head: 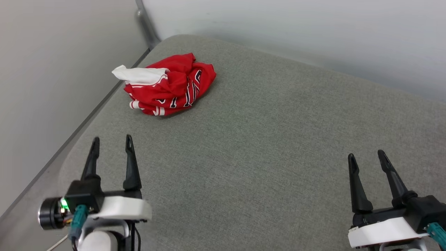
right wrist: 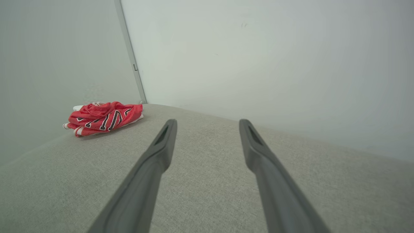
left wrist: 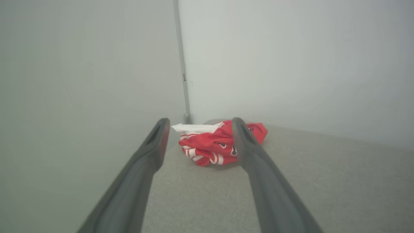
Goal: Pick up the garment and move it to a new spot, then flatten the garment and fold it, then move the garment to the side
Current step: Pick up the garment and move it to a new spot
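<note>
While the left pincer (head: 112,138) and right pincer (head: 366,154) sit open and empty, the crumpled shirt (head: 169,85) lies ahead of the left one, so I'd guess pickup's next: reach forward, pinch cloth.

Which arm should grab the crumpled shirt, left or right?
Left, probably. The garment lies bunched at the far left of the grey cushion, nearly straight ahead of the open left gripper; its wrist view shows it between the fingers. The right gripper, also open, sits across the cushion.
</note>
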`<state>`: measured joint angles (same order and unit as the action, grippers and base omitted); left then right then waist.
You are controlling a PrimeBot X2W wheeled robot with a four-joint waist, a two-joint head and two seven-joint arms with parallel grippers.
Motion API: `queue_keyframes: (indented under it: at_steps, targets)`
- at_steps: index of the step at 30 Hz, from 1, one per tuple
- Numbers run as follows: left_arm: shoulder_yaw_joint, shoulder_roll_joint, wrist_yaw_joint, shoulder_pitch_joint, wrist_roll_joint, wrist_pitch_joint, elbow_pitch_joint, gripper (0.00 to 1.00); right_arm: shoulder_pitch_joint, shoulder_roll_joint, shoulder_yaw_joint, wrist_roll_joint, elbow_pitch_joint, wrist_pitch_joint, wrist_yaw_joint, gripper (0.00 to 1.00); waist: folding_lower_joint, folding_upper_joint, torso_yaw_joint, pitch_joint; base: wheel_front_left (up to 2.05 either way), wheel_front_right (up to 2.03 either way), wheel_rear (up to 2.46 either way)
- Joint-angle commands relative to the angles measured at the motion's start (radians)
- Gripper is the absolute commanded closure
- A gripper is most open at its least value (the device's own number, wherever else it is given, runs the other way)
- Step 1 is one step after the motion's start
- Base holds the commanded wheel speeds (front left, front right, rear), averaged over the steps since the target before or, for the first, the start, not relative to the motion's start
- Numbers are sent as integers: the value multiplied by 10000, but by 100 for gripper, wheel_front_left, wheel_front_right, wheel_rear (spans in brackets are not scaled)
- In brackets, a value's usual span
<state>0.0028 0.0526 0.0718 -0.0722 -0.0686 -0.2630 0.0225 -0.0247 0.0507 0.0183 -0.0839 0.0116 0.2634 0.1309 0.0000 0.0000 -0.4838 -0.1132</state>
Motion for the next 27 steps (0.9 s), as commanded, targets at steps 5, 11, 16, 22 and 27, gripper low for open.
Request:
queue_keyframes:
  at_steps: [5, 11, 16, 22, 27]
  targets:
    - [723, 305, -460, -1531, -52, -28, -57, 0, 391, -8, 41, 386, 185, 21, -3, 0, 0, 0, 270, -679, 0, 0, 0]
    - [2205, 618, -1055, -3626, -606, -28, 63, 0, 976, -8, 121, 907, 467, 21, -3, 0, 0, 0, 820, -1881, 0, 0, 0]
    - [3080, 1096, -1551, -5213, -746, -26, 236, 0, 1441, -6, 357, 1239, 776, 21, -3, 0, 0, 0, 1250, -2906, 0, 0, 0]
    - [3792, 1792, -1895, -6825, -1378, -28, 798, 0, 1776, -6, 602, 1510, 1214, 21, -3, 0, 0, 0, 1674, -3807, 0, 0, 0]
    - [3643, 2899, -2008, -7652, -1769, -28, 2012, 0, 1958, -6, 816, 1650, 1601, 19, -3, 0, 0, 0, 1933, -4371, 0, 0, 0]
